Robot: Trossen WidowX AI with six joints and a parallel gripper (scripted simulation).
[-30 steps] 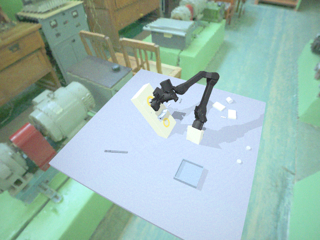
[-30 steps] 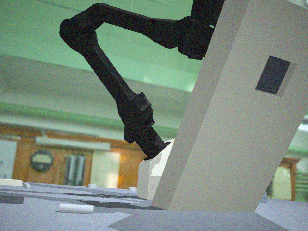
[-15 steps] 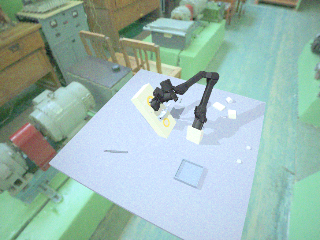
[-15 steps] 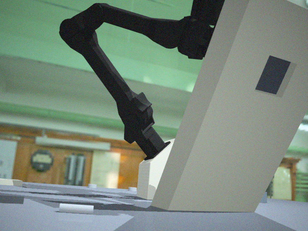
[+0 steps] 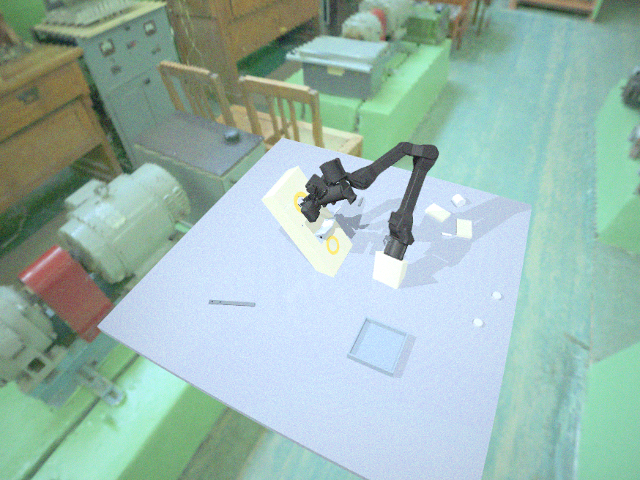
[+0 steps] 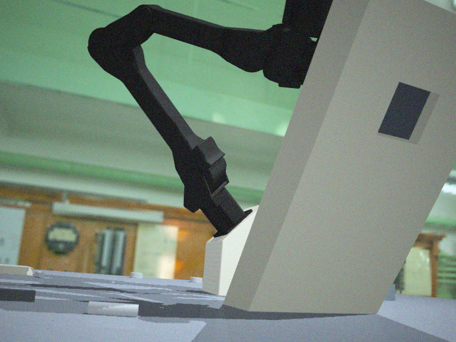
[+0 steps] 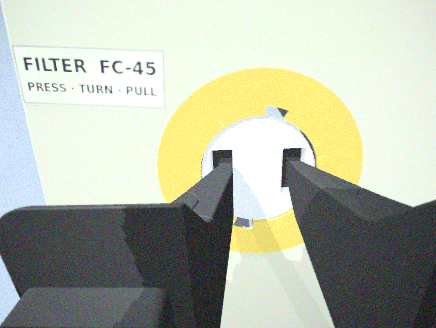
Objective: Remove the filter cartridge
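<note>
The cartridge (image 7: 257, 140) is a white disc in the tilted cream service panel (image 5: 310, 250) (image 6: 324, 184) (image 7: 100, 150), with a yellow ring (image 7: 185, 135) (image 5: 333, 245) around it in the wrist view and another ring lower on the panel in the top view. My gripper (image 7: 260, 173) is partly open, one fingertip at each of the two dark slots. The tips seem to reach into the slots; how deep is hidden. Nothing is gripped between the fingers. Grey notches show at the disc's upper and lower edge. The blue-grey tray (image 5: 379, 345) is empty, far from the gripper. The panel hides the fingers in the exterior view.
A pale, angular part (image 5: 324, 227) sits on the panel between the two rings. A dark flat bar (image 5: 231, 303) lies left of the tray. Cream blocks (image 5: 437, 212) (image 5: 463, 228) lie behind the arm's base block (image 5: 389, 270). Two white discs (image 5: 496, 295) (image 5: 477, 323) lie near the right edge.
</note>
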